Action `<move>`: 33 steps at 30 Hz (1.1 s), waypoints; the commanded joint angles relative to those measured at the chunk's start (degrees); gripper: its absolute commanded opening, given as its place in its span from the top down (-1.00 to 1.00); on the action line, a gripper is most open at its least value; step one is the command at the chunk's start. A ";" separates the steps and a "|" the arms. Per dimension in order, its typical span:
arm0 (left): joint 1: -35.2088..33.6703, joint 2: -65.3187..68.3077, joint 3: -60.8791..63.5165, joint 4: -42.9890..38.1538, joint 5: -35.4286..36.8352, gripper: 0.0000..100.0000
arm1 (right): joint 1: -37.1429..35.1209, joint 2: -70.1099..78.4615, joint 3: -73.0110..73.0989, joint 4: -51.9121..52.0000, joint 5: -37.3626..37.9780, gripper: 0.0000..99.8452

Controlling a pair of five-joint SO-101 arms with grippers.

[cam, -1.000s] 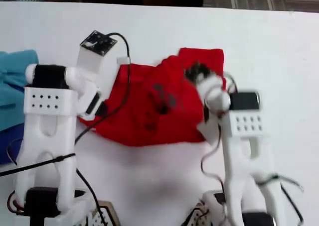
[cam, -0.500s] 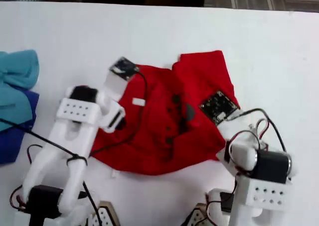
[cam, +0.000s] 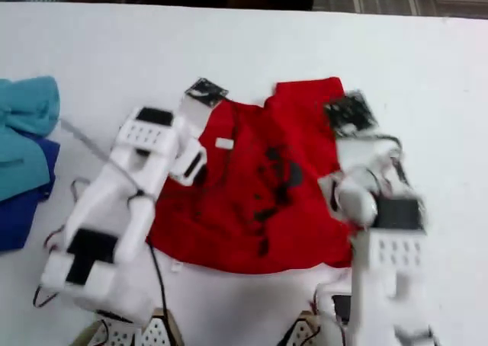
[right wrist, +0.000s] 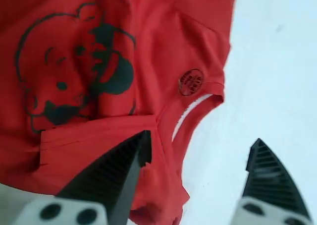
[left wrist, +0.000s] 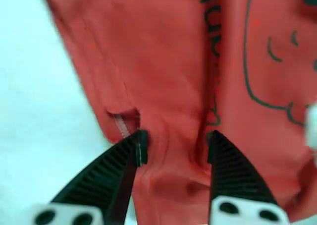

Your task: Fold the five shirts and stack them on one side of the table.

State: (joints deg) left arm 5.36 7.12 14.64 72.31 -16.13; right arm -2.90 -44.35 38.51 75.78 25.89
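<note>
A red shirt [cam: 259,186] with a black cartoon print lies spread in the middle of the white table [cam: 244,41]. My left gripper [cam: 207,125] is over the shirt's left part. In the left wrist view it [left wrist: 176,148] is open, its black fingertips [left wrist: 138,148] down at the red cloth [left wrist: 163,61] beside a small white label [left wrist: 121,126]. My right gripper [cam: 352,152] is at the shirt's right edge. In the right wrist view it [right wrist: 200,145] stands wide open above the collar [right wrist: 195,111], half over cloth, half over bare table.
A teal shirt [cam: 27,129] lies on a blue shirt [cam: 19,201] at the table's left edge. Cables trail from both arm bases along the front edge. The far side and the right side of the table are bare white.
The left wrist has moved right and farther onto the shirt. The right arm drew back toward the front edge, then came forward along the shirt's right side. The shirt lies flatter.
</note>
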 commanded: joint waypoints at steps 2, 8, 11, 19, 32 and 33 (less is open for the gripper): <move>0.53 7.91 -12.79 5.27 0.26 0.56 | -4.44 15.87 -0.09 -7.34 -0.44 0.38; 0.44 18.73 -21.58 10.37 0.00 0.57 | -6.11 33.80 -8.88 -9.98 -0.88 0.38; 0.26 21.98 -25.80 12.40 -0.18 0.62 | -6.11 43.21 -15.30 -9.63 -2.55 0.38; -1.85 27.60 -33.63 13.01 -1.93 0.95 | -7.52 67.91 -35.43 -0.92 -2.37 0.66; -14.24 33.49 -51.91 13.19 -2.20 0.95 | -8.13 93.32 -82.99 9.89 -2.81 0.96; -14.77 33.49 -53.41 13.71 -2.20 0.95 | -8.22 94.02 -86.77 10.15 -2.81 0.96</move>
State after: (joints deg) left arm -7.21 41.58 -33.36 85.32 -18.33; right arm -10.46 48.04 -35.96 85.63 23.69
